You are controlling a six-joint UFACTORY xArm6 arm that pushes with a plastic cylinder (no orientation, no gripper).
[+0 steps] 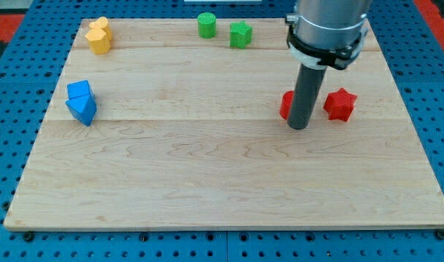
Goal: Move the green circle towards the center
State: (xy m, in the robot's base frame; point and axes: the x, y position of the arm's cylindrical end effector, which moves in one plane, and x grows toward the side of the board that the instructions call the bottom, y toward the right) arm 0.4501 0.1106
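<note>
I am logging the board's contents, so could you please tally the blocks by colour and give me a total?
Green: 2, the green circle and a green star-like block
Yellow: 2, touching
Blue: 2, touching
Red: 2, a red star and a red block partly hidden behind my tip
Total: 8

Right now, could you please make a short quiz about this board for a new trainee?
1. True or false: my tip touches the green circle.
2. Which block does the rod partly hide? A) the red block B) the blue block C) the yellow block
3. Fill in: the green circle sits near the view's ___ edge, left of the other green block.

Key:
1. False. The tip is far from it, between the red block and the red star.
2. A
3. top
</note>
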